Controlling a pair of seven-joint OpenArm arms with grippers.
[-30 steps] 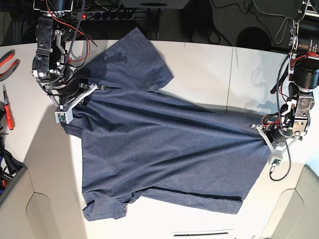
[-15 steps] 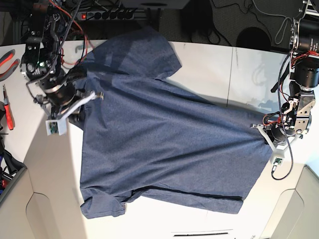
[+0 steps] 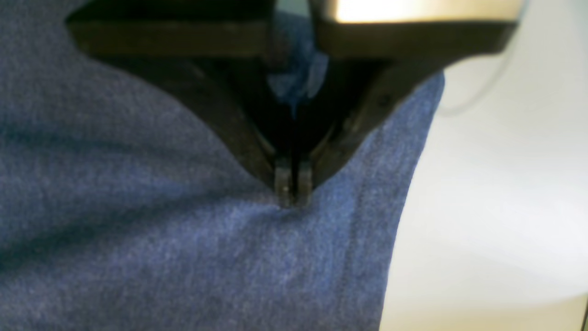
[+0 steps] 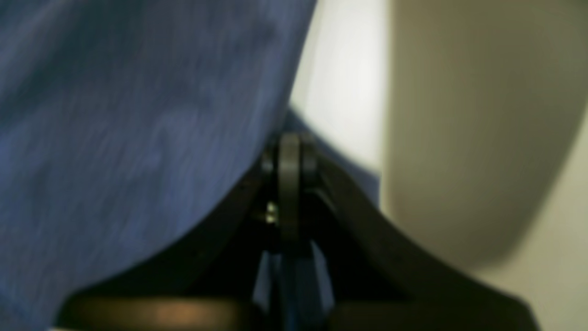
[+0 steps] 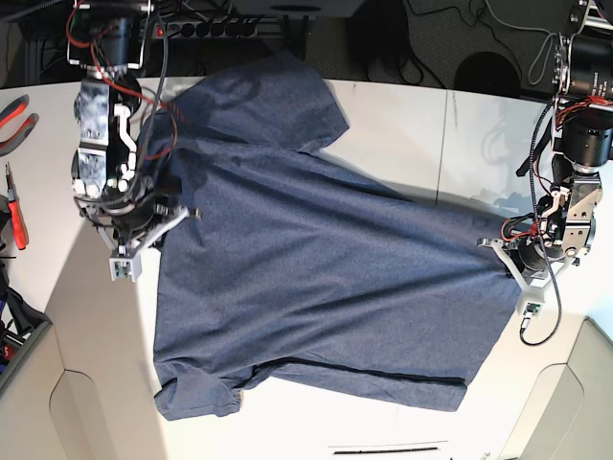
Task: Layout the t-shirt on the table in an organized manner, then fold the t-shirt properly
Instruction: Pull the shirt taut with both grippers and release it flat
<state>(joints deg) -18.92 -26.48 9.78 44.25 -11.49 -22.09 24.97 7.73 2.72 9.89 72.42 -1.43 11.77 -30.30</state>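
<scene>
White table (image 5: 402,125) spans the base view, a thin dark seam crossing it. Navy t-shirt (image 5: 316,278) lies spread over most of it, plain side up, one sleeve reaching the far edge and the other near the front edge; long creases run toward its right side. Left gripper (image 3: 290,186) pinches the cloth close to its edge, jaws pressed together on a small fold. Right gripper (image 4: 288,151) is likewise clamped on the shirt's edge at the opposite side, fabric draping beside it.
</scene>
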